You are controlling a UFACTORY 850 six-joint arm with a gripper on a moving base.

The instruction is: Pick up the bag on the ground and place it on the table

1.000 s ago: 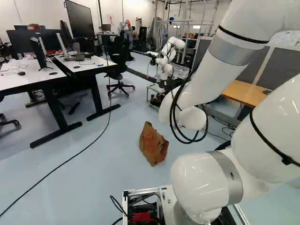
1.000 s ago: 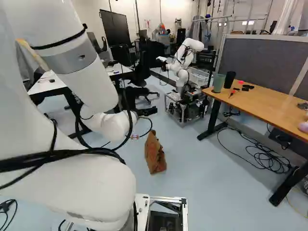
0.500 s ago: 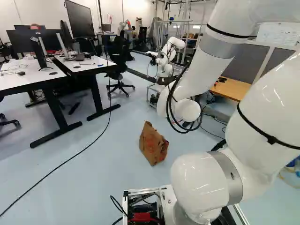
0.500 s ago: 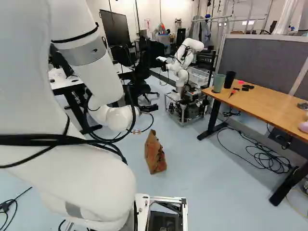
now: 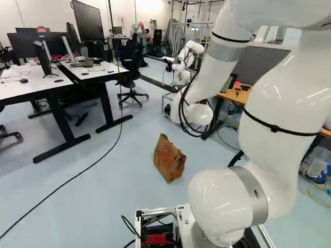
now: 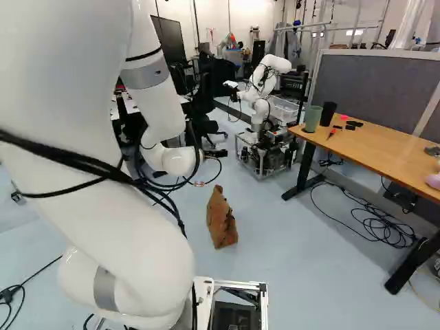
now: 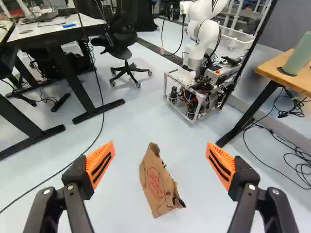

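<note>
Wrist view: one gripper [image 7: 160, 144], spread wide; one brown paper bag [image 7: 156, 184], ahead of it on the floor [image 7: 131, 126], well in from the floor's edges; advised handling: centring above, squaring to the thinner sides, descending slowly, closing gently against tearing.

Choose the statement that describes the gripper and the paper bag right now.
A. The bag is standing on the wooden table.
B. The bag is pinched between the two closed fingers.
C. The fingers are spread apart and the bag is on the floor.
C: the wrist view shows the gripper with its two fingers wide apart, and the bag on the floor, ungripped.
</note>
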